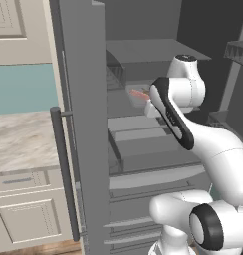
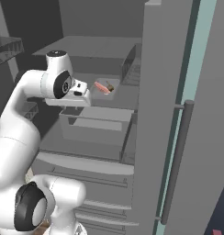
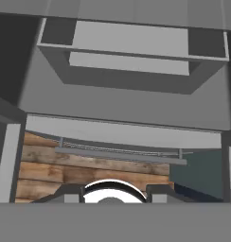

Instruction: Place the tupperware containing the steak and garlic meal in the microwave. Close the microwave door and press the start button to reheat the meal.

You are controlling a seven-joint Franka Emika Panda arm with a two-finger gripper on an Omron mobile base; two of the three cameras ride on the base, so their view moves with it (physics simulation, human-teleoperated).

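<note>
- Right base view: tool [image 2: 85, 97] reaches in over a fridge shelf [image 2: 125, 98]. The tupperware [image 2: 113, 94] sits on that shelf at the tool's 2 o'clock, just beside it. Cannot tell whether they touch.
- Same view: the steak and garlic meal [image 2: 102, 87] lies in the tray. One reddish slab, with one small dark-pale bit at its 3 o'clock.
- Left base view: the arm's forearm covers the tool. A strip of the meal [image 1: 139, 93] peeks out at 9 o'clock of the wrist, tray edge faint around it.
- Left base view alone gives the marble bench [image 1: 24, 142] and cabinet drawer front [image 1: 26, 182], at 9 o'clock of the open fridge door [image 1: 86, 124].
- Right base view has the other fridge door [image 2: 159, 114] at 3 o'clock, with its bar handle [image 2: 176, 160].
- Hand view looks down: one fridge drawer [image 3: 131, 52] at 12 o'clock, wood floor [image 3: 89, 170] at 7 o'clock, which neither base view shows so plainly.
- Tool state: its tips barely show at the hand view's bottom edge. Cannot tell whether it is released or clenched.
- Count: one tray, one slab, two fridge doors, two bar handles, one drawer under the shelf.
</note>
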